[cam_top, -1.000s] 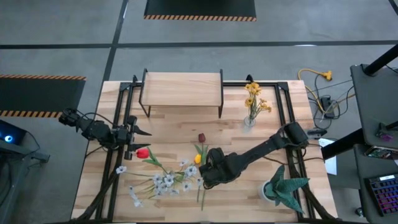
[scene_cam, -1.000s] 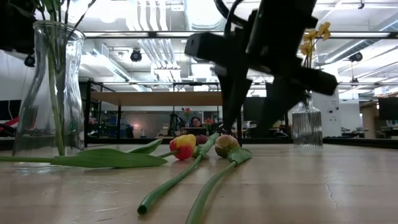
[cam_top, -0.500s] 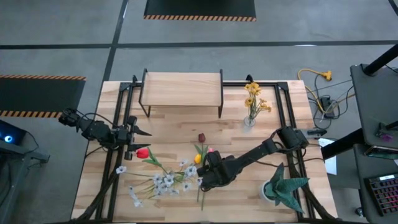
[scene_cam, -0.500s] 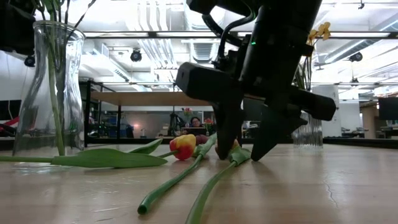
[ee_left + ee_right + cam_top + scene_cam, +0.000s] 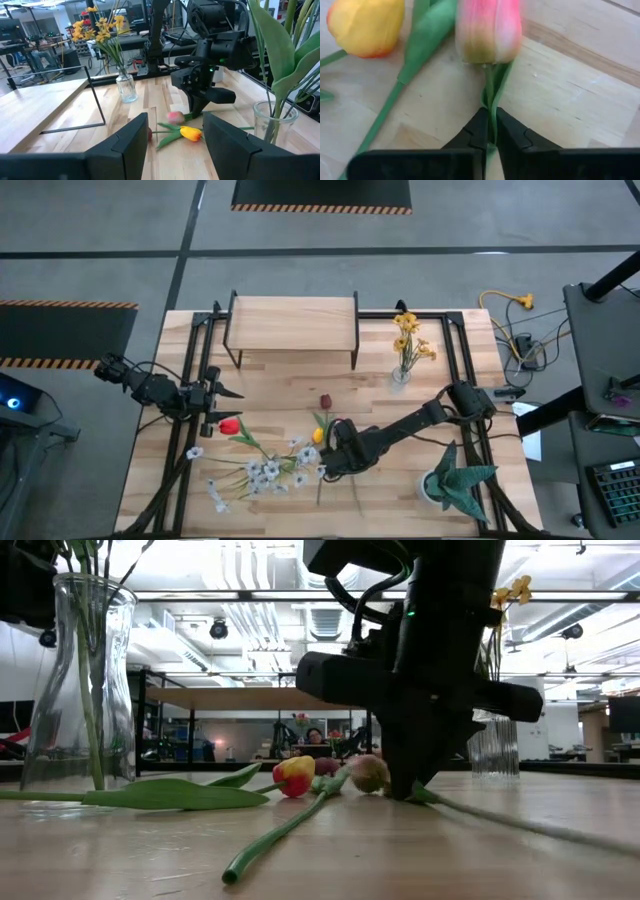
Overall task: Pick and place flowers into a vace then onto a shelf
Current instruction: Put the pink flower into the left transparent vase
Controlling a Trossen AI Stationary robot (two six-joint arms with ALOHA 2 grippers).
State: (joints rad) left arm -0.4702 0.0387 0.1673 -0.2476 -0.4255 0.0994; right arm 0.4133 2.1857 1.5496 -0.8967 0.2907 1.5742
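My right gripper (image 5: 338, 450) is down at the table's middle, shut on the stem of a pink tulip (image 5: 489, 30). A yellow tulip (image 5: 318, 436) lies just left of it. A dark maroon tulip (image 5: 324, 400) also lies flat on the table; a red tulip (image 5: 230, 425) and a spray of pale blossoms (image 5: 265, 472) stand in a clear glass vase. A yellow-bloomed bunch stands in a ribbed glass vase (image 5: 402, 370). The shelf (image 5: 293, 315) stands on its black legs at the far middle. My left gripper (image 5: 215, 405) waits open and empty at the left. My right gripper pinches the pink tulip's stem (image 5: 492, 100) between its two fingers, just below the bloom. The fingers (image 5: 405, 780) come from above, slanting in from the table's right. The bloom (image 5: 368, 772) sits low by the fingers and the long stem (image 5: 520, 825) trails on the table.
A green spiky-leaved plant (image 5: 455, 480) in a white pot stands near the right front corner. Black frame rails (image 5: 462, 380) run along the table's left and right sides. Bare wood lies between the shelf and the flowers.
My right gripper has come down over the pink tulip and shut on its stem below the bloom. The stem's free end has swung across the table toward the right, while the bloom has stayed by the yellow tulip.
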